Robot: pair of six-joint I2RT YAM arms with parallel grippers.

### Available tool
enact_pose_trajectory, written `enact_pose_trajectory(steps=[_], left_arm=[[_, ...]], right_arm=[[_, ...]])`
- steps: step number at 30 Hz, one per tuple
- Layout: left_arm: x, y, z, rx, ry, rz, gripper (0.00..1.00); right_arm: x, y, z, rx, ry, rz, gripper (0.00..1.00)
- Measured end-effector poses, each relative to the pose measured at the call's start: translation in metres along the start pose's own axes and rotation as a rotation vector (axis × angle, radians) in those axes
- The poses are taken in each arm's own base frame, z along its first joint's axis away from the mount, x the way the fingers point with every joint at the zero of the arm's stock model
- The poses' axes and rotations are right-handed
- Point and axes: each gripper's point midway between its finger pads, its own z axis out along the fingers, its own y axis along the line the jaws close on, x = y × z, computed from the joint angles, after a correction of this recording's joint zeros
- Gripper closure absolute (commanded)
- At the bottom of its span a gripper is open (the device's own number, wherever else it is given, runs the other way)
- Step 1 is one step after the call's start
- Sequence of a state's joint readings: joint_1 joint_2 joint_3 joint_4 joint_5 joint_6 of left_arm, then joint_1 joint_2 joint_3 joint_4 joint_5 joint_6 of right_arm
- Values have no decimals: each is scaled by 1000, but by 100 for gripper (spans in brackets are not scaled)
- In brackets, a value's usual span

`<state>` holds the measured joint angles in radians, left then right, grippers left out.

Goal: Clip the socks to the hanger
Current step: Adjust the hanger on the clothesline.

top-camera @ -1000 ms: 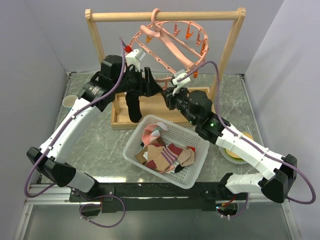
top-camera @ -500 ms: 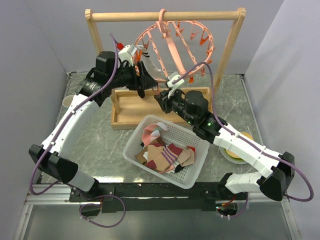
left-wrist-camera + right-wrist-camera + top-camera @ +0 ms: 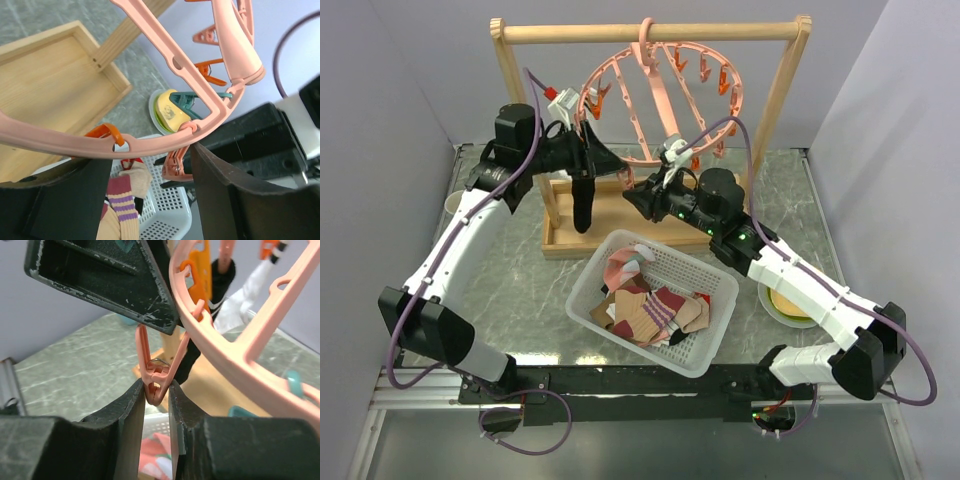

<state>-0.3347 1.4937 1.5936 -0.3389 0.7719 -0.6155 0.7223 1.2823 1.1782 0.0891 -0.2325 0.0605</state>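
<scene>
The salmon-pink hanger [image 3: 661, 92] hangs from the wooden rack. My right gripper [image 3: 632, 197] is shut on a pink clip [image 3: 155, 375] under the ring [image 3: 235, 355] and squeezes its jaw end. My left gripper [image 3: 603, 160] is at the ring's lower left. Its jaws stand apart and the ring [image 3: 165, 47] runs across the gap. A black sock [image 3: 582, 205] hangs down at its left finger, under an orange clip [image 3: 102, 135]. I cannot tell what holds the sock. Something white [image 3: 235, 310] hangs behind the ring. More socks [image 3: 645, 310] lie in the basket.
The white mesh basket [image 3: 705, 345] stands in front of the wooden tray [image 3: 560, 240] at the rack's foot. The rack's bar [image 3: 720, 32] and posts frame the hanger. A yellow plate [image 3: 790, 305] is at the right and a cup [image 3: 455, 203] at the left.
The hanger has swung from a strong tilt to nearly upright. My left gripper has stayed at the ring with the black sock beside it. My right gripper has moved left with the clip.
</scene>
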Motion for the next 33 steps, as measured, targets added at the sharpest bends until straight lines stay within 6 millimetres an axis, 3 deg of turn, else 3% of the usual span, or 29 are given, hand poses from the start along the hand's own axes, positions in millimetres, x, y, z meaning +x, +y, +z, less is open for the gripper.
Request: enact_pose_trajectory(steps=[5,15,22,33], left_arm=[[4,-6,-8,76,-11,12,27],[0,-42,-23,215,-21,63,17],[9,-50,-29,265,2,88,18],[48,-50,-50,231,88,82,24]], right_arm=[[-6,9,-2,-88,-17,61,97],[-13,11,-2,-220,-42,181,100],[-14,17,-4,-276,-37,218,100],[-14,12,-6,-278,-34,225,100]])
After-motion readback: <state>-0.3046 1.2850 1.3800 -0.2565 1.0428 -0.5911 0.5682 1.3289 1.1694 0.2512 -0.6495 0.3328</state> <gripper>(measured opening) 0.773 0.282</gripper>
